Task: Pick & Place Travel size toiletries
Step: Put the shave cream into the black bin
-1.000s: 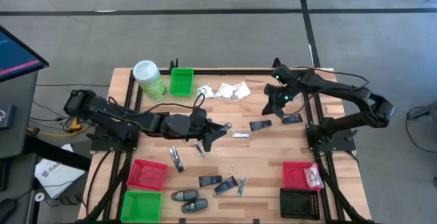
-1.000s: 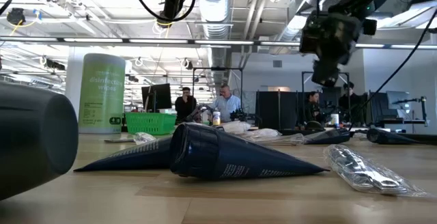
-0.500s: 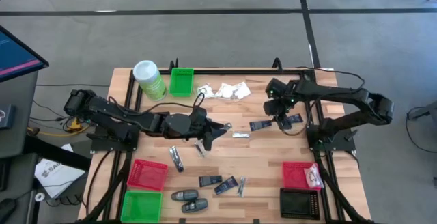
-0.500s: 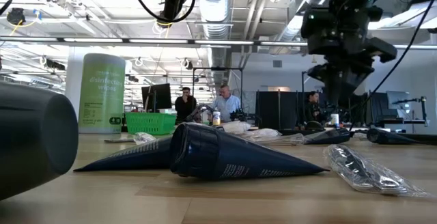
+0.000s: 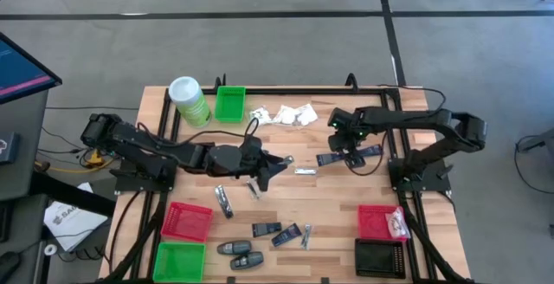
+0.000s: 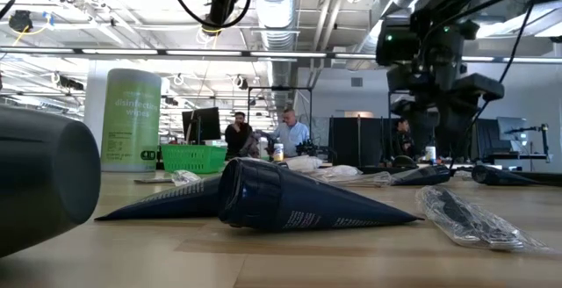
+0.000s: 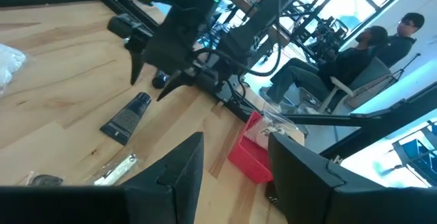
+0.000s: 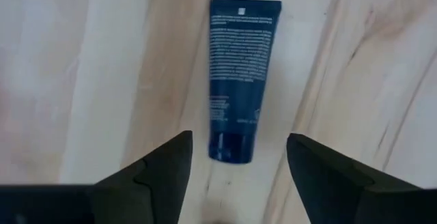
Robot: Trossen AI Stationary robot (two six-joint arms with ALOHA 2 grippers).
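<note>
Right gripper [image 5: 344, 145] hovering over the dark blue tube [image 8: 235, 79] toward the right of the wooden table [image 5: 333, 206], fingers [image 8: 151, 176] spread wide and straddling the tube's capped end, not touching it. Tube lying flat on bare wood, nothing pinched.

Left gripper [image 5: 270, 168] hanging out mid-table, fingers [image 7: 179, 176] parted with nothing between them, pointing across at the other arm.

Rest of the toiletries sitting all over: white sachets [image 5: 286, 114] bunched at the far edge beside the small green bin [image 5: 229, 104], a silvery packet [image 5: 305, 171] just right of the left gripper, another dark packet [image 5: 371, 151] right next to the right gripper, more dark packets and black oval pieces [image 5: 241, 251] along the near edge. One crinkly sachet already lying in the red bin [image 5: 376, 223] at the near right. Green canister [image 5: 189, 100] standing at the far left.
</note>
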